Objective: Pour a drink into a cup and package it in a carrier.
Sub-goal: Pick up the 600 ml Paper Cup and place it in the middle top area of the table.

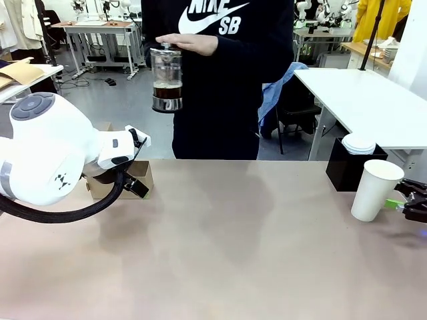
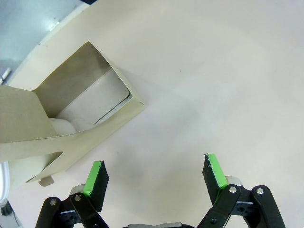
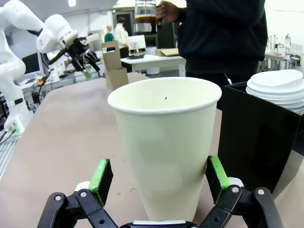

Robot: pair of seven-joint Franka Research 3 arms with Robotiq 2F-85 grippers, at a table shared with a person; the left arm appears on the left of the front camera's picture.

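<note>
The right claw [image 3: 159,167] is spread wide, a green pad on either side of the cup [image 1: 375,190]. I cannot tell whether either pad touches the paper. The cup stands upright and empty near the right edge of the tabletop [image 1: 233,240]. Just beside it, toward the far right corner, is a black box [image 1: 345,168] holding a stack of white lids [image 1: 359,143].

The step in hand looks like taking hold of the cup so it can be filled. To do it well, the pads should close slowly and squarely on the lower half of the wall. They should press only enough to steady it, since thin paper will likely buckle or go oval under a hard squeeze. The cup should stay upright, and its rim should stay clear of the box if it is moved.

The left claw [image 2: 155,166] is also spread and holds nothing. It hangs over bare tabletop just beside the carrier [image 2: 95,133], which sits near the far left corner with one pocket gaping toward it. Waiting there, clear of the cardboard, seems sensible.

Beyond the far edge, a person's hand [image 1: 193,43] holds the press pot [image 1: 166,77] in the air, with the drink [image 1: 167,91] low inside. The pour probably needs the cup gripped first and brought nearer the middle.
</note>
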